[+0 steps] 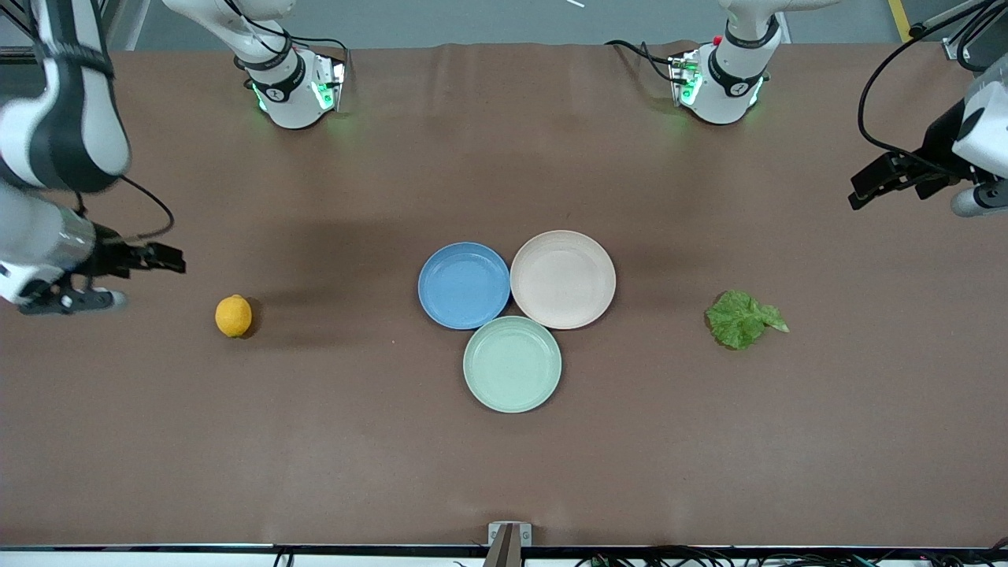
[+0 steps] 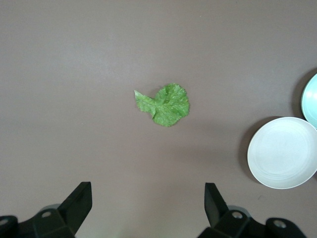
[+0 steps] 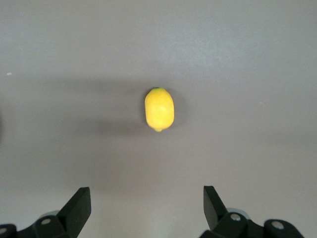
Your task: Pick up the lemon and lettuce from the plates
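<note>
The lemon [image 1: 234, 316] lies on the bare table toward the right arm's end, off the plates; it also shows in the right wrist view [image 3: 159, 109]. The lettuce [image 1: 744, 319] lies flat on the table toward the left arm's end and shows in the left wrist view [image 2: 163, 104]. The blue plate [image 1: 464, 284] and the beige-pink plate [image 1: 563, 279] sit side by side mid-table, both with nothing on them. My right gripper [image 1: 169, 260] [image 3: 147, 196] is open and empty, raised over the table beside the lemon. My left gripper [image 1: 862, 189] [image 2: 147, 194] is open and empty, raised over the table's end by the lettuce.
A pale mint-green plate [image 1: 512, 364] touches the two other plates, nearer to the front camera. The beige-pink plate [image 2: 283, 152] and the mint plate's edge [image 2: 311, 99] show in the left wrist view. Brown table stretches between the plates and each item.
</note>
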Available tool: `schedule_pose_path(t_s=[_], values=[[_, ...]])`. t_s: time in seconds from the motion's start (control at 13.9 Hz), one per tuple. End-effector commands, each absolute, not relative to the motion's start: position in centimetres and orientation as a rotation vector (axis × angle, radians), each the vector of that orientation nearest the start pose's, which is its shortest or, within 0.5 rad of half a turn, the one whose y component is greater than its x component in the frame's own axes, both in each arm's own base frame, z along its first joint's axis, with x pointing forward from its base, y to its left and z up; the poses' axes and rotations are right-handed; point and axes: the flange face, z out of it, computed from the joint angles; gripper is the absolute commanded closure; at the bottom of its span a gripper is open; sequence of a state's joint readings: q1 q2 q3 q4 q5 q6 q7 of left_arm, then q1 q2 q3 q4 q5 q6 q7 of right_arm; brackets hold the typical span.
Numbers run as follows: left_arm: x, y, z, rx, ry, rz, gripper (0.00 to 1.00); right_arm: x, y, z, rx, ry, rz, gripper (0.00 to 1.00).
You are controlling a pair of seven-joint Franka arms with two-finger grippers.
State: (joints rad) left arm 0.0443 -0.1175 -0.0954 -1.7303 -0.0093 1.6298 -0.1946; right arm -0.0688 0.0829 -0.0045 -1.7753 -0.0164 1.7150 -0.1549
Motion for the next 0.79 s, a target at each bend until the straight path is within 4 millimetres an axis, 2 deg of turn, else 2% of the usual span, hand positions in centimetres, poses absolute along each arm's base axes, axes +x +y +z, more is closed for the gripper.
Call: schedule_pose_path(t_s=[0.0,0.14,0.29,0.43,0.72], values=[[51.8,-3.5,62.1,-3.149,-0.192,-0.06,0.0,56.5,-2.7,54.5,-3.147,-0.144,0.248,0.0],[51.8,-4.3,62.2,-3.142,-0.167,-0.063,0.0,55.7,-1.5,57.6,-3.149,-0.172,0.226,0.0],[51.6,-5.9,62.2,-3.135,-0.123,-0.064,0.0,54.8,-0.9,59.6,-3.155,-0.186,0.171,0.01],[51.5,-6.6,62.2,-3.124,-0.097,-0.069,0.0,54.4,-0.7,60.5,-3.146,-0.183,0.142,0.01],[51.5,-6.4,62.3,-3.123,-0.102,-0.071,0.0,54.4,-1.0,61.8,-3.148,-0.171,0.096,0.01]])
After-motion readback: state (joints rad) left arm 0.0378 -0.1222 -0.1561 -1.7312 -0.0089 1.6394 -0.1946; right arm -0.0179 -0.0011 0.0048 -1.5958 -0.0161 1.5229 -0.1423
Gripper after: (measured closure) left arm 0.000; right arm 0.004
